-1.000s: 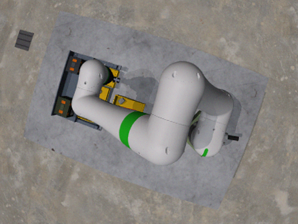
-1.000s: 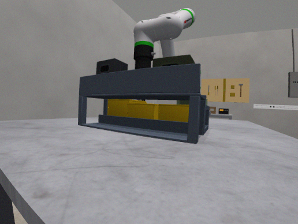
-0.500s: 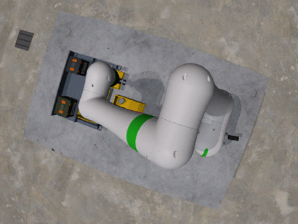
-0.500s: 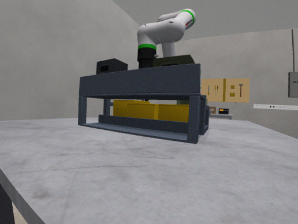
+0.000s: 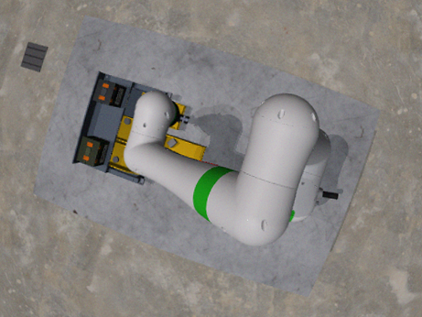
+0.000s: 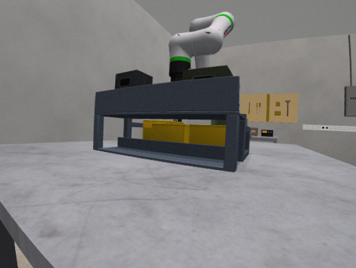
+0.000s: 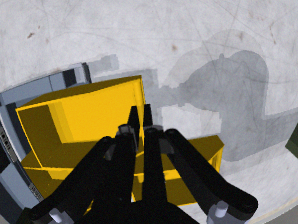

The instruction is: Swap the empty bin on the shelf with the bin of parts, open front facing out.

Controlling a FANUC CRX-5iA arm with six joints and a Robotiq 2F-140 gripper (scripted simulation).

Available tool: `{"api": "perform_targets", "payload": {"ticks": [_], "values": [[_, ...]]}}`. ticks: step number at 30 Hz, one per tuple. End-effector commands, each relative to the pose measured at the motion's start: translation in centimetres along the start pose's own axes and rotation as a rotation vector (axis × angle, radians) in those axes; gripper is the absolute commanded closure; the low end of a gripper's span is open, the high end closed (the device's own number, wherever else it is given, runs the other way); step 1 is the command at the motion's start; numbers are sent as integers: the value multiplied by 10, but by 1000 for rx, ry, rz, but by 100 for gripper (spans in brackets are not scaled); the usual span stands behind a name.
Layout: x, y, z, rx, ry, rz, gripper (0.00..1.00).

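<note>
Bin with parts (image 5: 188, 148): one end hidden under arm (image 5: 176, 161) (image 6: 196, 41).
</note>
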State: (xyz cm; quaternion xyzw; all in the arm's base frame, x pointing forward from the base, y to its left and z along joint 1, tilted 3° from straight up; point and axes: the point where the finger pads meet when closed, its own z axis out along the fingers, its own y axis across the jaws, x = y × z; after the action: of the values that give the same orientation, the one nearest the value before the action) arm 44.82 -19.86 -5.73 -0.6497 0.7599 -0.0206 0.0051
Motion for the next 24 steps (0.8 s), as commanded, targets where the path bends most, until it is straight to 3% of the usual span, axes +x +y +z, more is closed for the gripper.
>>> {"api": "perform_targets", "payload": {"ticks": [1, 24], "values": [[0, 9, -1, 2, 1, 0, 90], [0, 55, -1, 2, 1, 0, 90]]}}
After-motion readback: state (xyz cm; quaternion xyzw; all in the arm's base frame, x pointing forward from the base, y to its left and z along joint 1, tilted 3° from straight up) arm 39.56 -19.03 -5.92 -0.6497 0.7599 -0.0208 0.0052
